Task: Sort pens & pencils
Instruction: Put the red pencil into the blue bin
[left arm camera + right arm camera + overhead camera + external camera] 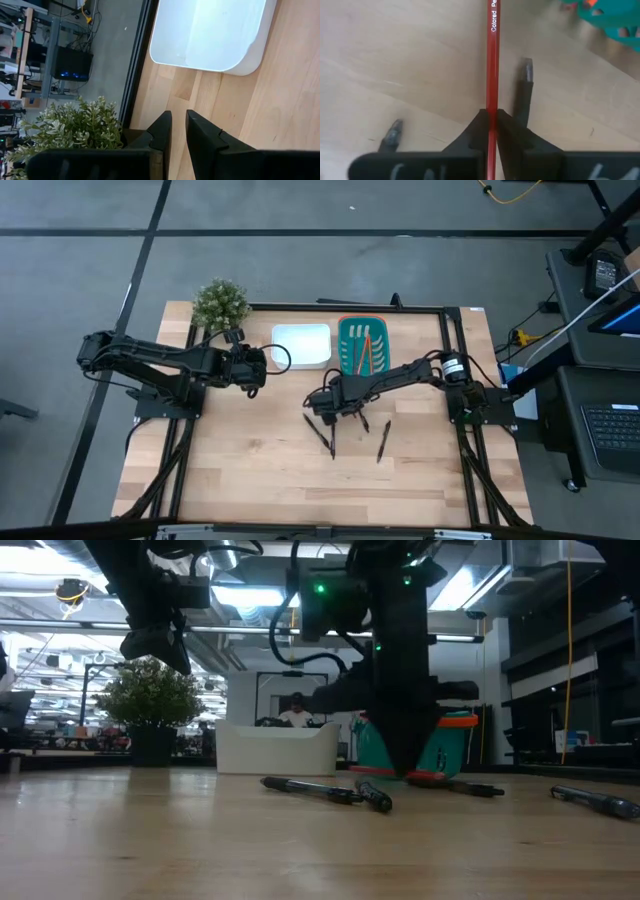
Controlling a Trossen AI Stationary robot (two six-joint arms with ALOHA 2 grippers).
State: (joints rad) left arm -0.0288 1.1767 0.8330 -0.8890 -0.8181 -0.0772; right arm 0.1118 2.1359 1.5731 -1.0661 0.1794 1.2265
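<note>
Pencils, thin red and orange sticks, are lying in the teal ribbed plastic tray (361, 345); one glossy red pencil (492, 65) is being pinched between the right gripper's (492, 120) clenched dark fingers above the pale wood-grain table (250, 470). Short black pens (321, 432) are lying scattered beneath. The left gripper (178, 131) is hanging slightly parted, empty, near the smooth white tray (210, 35).

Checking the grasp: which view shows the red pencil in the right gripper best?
The right wrist view: the red pencil sits clamped in the right gripper. The high view mostly hides it under the arm; the low view shows its red length at the fingertips; the left wrist view misses it.
</note>
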